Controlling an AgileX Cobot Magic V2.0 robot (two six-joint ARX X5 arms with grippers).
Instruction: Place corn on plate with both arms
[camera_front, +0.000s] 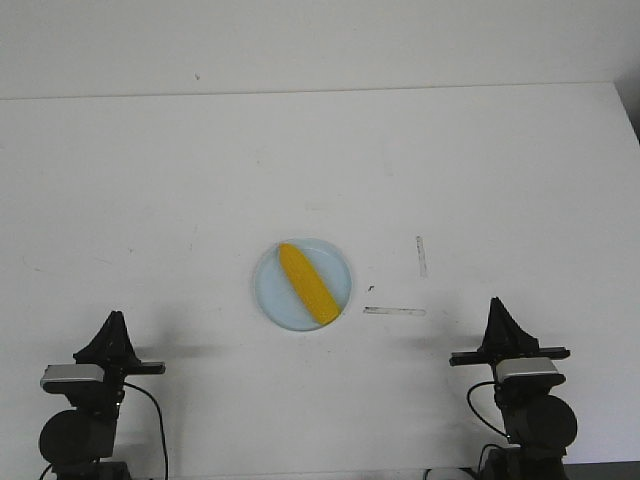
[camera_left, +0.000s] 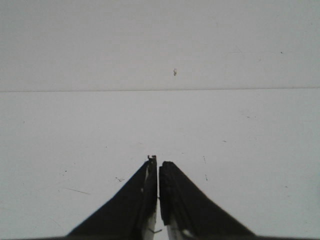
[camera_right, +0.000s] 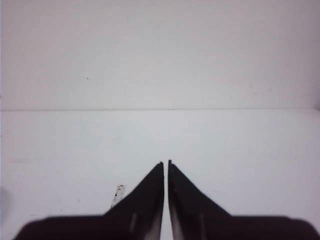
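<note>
The yellow corn (camera_front: 306, 283) lies diagonally across the pale blue plate (camera_front: 270, 290) in the middle of the white table, in the front view only. My left gripper (camera_front: 116, 318) is at the near left, well apart from the plate; it is shut and empty in the left wrist view (camera_left: 158, 161). My right gripper (camera_front: 497, 303) is at the near right, also apart from the plate; it is shut and empty in the right wrist view (camera_right: 165, 162). Neither wrist view shows the corn, only a bit of the plate's edge.
Two thin clear strips lie right of the plate: one flat near the front (camera_front: 394, 311), one farther back (camera_front: 421, 256), also showing in the right wrist view (camera_right: 118, 192). The table's far edge (camera_front: 320, 92) meets a white wall.
</note>
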